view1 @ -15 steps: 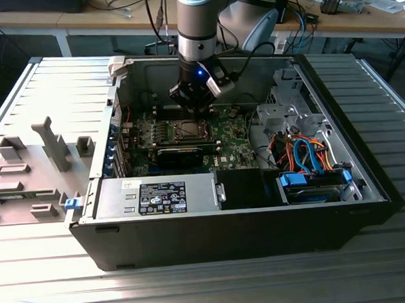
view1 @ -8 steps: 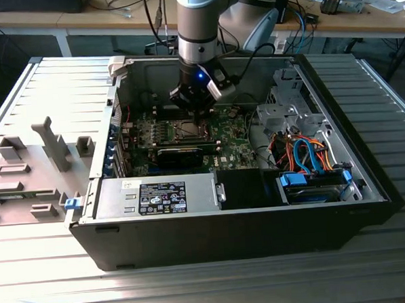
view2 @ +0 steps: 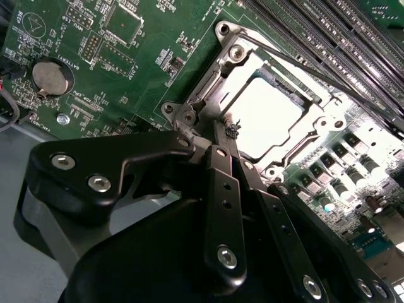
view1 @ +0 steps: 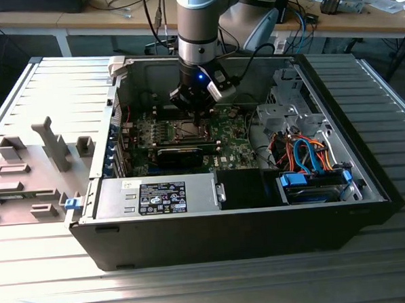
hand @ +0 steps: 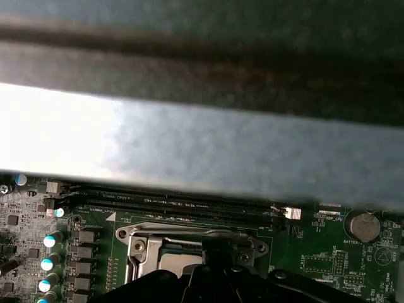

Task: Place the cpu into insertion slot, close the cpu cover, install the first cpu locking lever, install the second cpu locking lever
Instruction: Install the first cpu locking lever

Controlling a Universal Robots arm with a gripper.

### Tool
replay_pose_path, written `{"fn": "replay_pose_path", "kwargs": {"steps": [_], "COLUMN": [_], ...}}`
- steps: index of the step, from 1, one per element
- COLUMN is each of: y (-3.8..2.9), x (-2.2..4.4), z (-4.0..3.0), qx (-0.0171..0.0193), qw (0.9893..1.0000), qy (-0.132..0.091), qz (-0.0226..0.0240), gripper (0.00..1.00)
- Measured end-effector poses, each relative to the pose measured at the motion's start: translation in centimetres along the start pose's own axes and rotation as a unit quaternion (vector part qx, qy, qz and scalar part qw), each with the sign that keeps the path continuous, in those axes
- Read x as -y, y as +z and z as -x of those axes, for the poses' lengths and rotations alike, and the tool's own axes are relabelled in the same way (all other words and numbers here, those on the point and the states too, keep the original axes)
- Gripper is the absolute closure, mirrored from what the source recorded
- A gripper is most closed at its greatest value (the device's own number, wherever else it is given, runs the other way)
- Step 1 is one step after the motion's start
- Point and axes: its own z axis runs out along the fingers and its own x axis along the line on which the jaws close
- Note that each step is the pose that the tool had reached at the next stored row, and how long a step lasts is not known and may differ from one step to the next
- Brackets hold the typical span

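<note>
Silver chip is sitting in the socket under the closed metal cover, centre-right in the second wrist view, while the hand, fingers pinched together, is touching the cover's edge.

The cpu lies in the insertion slot, under the cpu cover.
</note>
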Motion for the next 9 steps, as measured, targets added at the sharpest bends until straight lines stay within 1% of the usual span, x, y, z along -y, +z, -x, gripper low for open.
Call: {"fn": "replay_pose_path", "kwargs": {"steps": [9], "y": [-0.04], "x": [0.10], "z": [-0.01], "qx": [0.0000], "qw": [1.0000], "qy": [0.000], "qz": [-0.0001], "gripper": [0.89]}}
